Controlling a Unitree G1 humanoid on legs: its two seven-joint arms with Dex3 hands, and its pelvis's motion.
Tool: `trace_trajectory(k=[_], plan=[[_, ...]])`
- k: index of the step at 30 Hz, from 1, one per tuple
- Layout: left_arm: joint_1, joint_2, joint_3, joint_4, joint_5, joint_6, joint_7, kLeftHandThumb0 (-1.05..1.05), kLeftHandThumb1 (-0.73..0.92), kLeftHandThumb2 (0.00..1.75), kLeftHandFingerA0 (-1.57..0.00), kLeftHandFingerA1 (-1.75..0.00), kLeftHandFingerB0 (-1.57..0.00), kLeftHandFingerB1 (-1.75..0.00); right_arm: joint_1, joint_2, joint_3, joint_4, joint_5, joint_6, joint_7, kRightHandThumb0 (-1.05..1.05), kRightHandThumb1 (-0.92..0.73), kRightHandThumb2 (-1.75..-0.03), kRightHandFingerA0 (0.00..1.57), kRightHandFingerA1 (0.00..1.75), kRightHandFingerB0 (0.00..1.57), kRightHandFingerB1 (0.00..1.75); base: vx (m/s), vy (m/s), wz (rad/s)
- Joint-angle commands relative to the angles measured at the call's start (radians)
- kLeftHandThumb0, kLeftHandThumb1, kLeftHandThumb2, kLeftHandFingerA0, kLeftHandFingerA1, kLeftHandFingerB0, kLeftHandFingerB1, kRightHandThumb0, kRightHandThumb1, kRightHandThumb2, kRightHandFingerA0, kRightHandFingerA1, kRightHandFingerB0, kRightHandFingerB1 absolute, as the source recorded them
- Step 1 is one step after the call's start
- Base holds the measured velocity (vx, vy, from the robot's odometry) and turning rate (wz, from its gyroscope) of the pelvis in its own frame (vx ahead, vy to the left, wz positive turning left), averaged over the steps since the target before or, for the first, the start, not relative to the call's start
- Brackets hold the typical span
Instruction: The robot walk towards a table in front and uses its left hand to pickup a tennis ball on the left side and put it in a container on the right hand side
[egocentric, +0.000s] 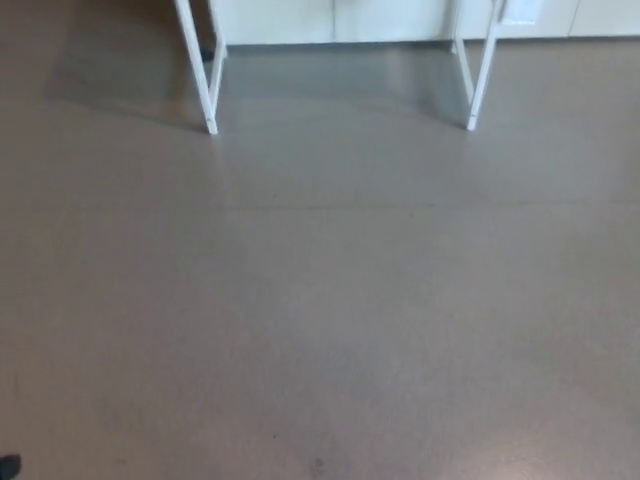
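Note:
Neither the tennis ball nor the container shows in the head view. Of the table ahead I see only two white legs, the left leg (203, 75) and the right leg (478, 75), standing on the grey floor at the top of the picture. The tabletop is cut off above the frame. A small dark tip of my left hand (8, 465) pokes in at the bottom left corner, too little of it to tell its state. My right hand is out of the picture.
Grey floor (320, 300) stretches from me to the table legs. A white wall base or cabinet front (340, 20) runs behind the legs along the top edge.

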Motion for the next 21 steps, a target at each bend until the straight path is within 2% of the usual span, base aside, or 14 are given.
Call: trace_trajectory(k=[1, 3, 4, 5, 6, 7, 9, 10, 11, 12, 21], plan=[[-0.012, 0.002, 0.018, 0.013, -0.024, -0.019, 0.010, -0.12, 0.45, 0.89, -0.25, -0.54, -0.11, -0.46, -0.007, -0.001, 0.037, 0.008, -0.044, -0.055, -0.076, -0.66, -0.83, -0.68, 0.15, 0.50, 0.05, 0.22, -0.04, 0.176, -0.01], [-0.012, 0.000, 0.019, 0.007, -0.021, -0.016, 0.015, -0.13, 0.45, 0.88, -0.26, -0.54, -0.12, -0.46, -0.011, -0.002, 0.050, 0.008, -0.046, -0.055, -0.079, -0.68, -0.86, -0.69, 0.15, 0.49, 0.03, 0.24, 0.07, 0.260, -0.23], [-0.012, 0.001, 0.014, 0.001, -0.013, -0.019, 0.022, -0.14, 0.44, 0.88, -0.26, -0.54, -0.12, -0.46, -0.011, -0.001, 0.062, 0.005, -0.058, -0.058, -0.092, -0.76, -0.65, -0.99, 0.13, 0.56, 0.00, 0.32, 0.09, 0.394, -0.48], [-0.014, 0.005, 0.009, 0.001, -0.005, -0.026, 0.021, -0.23, 0.64, 0.62, -0.32, -0.38, -0.20, -0.31, -0.014, -0.001, 0.076, 0.003, -0.070, -0.059, -0.108, -0.79, -0.68, -1.01, 0.06, 0.53, 0.01, 0.30, 0.09, 0.432, -0.49], [-0.017, 0.009, 0.005, 0.002, -0.001, -0.033, 0.016, -0.23, 0.64, 0.62, -0.32, -0.38, -0.20, -0.31, -0.018, -0.002, 0.086, 0.002, -0.078, -0.058, -0.120, -0.79, -0.68, -1.01, 0.06, 0.53, 0.01, 0.30, 0.16, 0.500, -0.83], [-0.021, 0.008, 0.005, 0.002, 0.000, -0.029, 0.021, -0.16, 0.45, 0.89, -0.22, -0.52, -0.10, -0.45, -0.021, -0.005, 0.097, 0.003, -0.085, -0.057, -0.132, -0.76, -0.67, -1.01, 0.05, 0.53, 0.02, 0.31, 0.15, 0.436, -0.05], [-0.023, 0.008, 0.004, -0.003, -0.003, -0.023, 0.021, -0.16, 0.46, 0.89, -0.22, -0.52, -0.10, -0.45, -0.022, -0.009, 0.108, 0.001, -0.093, -0.061, -0.145, -0.76, -0.68, -1.02, 0.05, 0.53, 0.02, 0.31, 0.11, 0.191, -0.10], [-0.020, 0.008, 0.005, -0.011, -0.009, -0.019, 0.014, -0.21, 0.66, 0.62, -0.31, -0.38, -0.21, -0.31, -0.021, -0.010, 0.112, 0.001, -0.092, -0.060, -0.149, -0.77, -0.68, -1.02, 0.06, 0.54, 0.02, 0.30, 0.18, 0.156, 0.00], [-0.015, 0.007, 0.008, -0.020, -0.017, -0.015, 0.005, -0.21, 0.66, 0.62, -0.31, -0.38, -0.21, -0.31, -0.021, -0.011, 0.114, 0.001, -0.091, -0.058, -0.150, -0.77, -0.68, -1.02, 0.06, 0.54, 0.02, 0.30, 0.17, 0.118, 0.03], [-0.014, 0.007, 0.007, -0.023, -0.016, -0.019, 0.003, -0.14, 0.48, 0.91, -0.23, -0.53, -0.10, -0.46, -0.024, -0.011, 0.115, 0.002, -0.091, -0.057, -0.153, -0.79, -0.69, -1.01, 0.06, 0.54, 0.01, 0.28, 0.19, 0.093, 0.07], [-0.025, 0.019, -0.028, 0.005, 0.023, -0.042, 0.021, -0.15, 0.50, 0.91, -0.24, -0.52, -0.11, -0.45, -0.025, -0.022, 0.110, -0.014, -0.086, -0.059, -0.156, -0.76, -0.67, -1.01, 0.12, 0.56, 0.00, 0.30, 0.16, -0.073, 0.11]])
